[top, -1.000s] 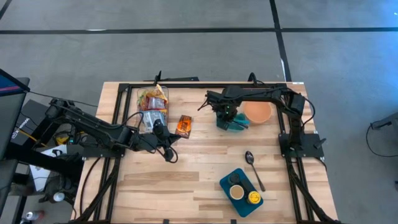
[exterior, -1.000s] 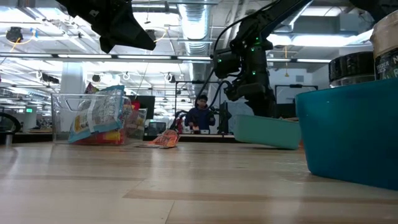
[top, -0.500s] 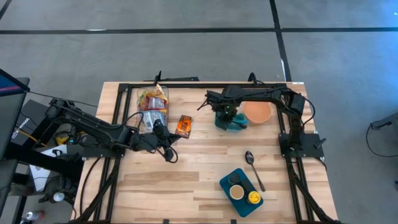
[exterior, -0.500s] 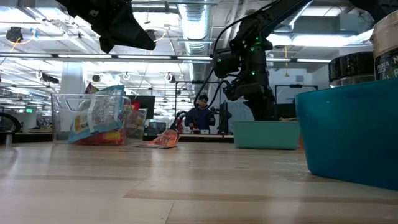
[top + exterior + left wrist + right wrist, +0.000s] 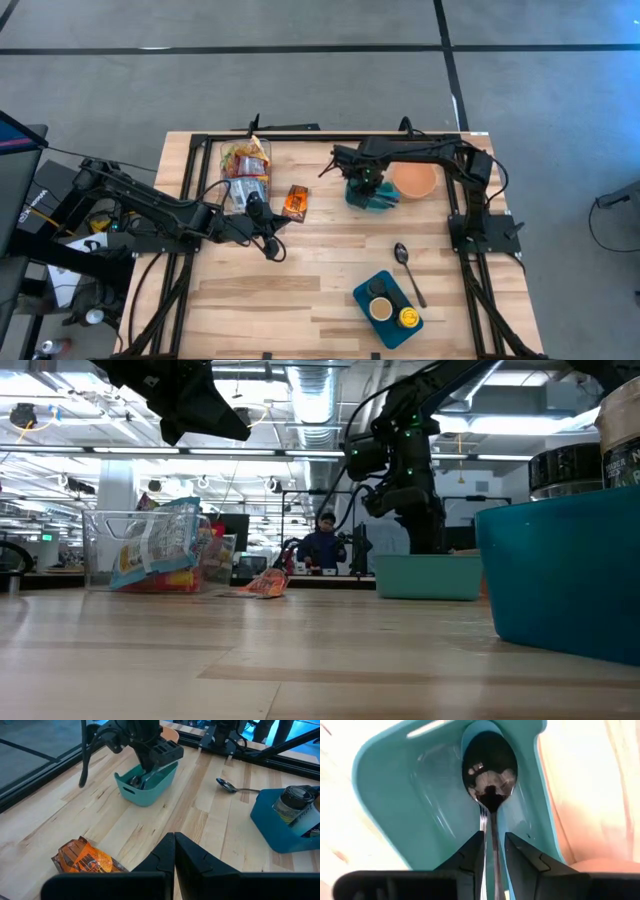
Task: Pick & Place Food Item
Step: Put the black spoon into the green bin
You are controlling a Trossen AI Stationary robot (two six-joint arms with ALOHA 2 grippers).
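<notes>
Right claw [image 5: 493, 837]: upper middle of high view, down in teal bin [image 5: 380, 202]. Fingers slightly apart, spoon [image 5: 490, 770] handle in the gap; cannot tell if pinched. Spoon bowl lies on bin floor. Orange bowl [image 5: 413, 181] just right of bin.

Left claw [image 5: 174, 851]: clenched, empty, left of centre in high view. Snack packet [image 5: 295, 202], the food item, flat on table just above and right of it, beside clear box of snacks [image 5: 245, 165].

Second spoon [image 5: 405, 262] and blue tray [image 5: 362, 292] at lower right.
</notes>
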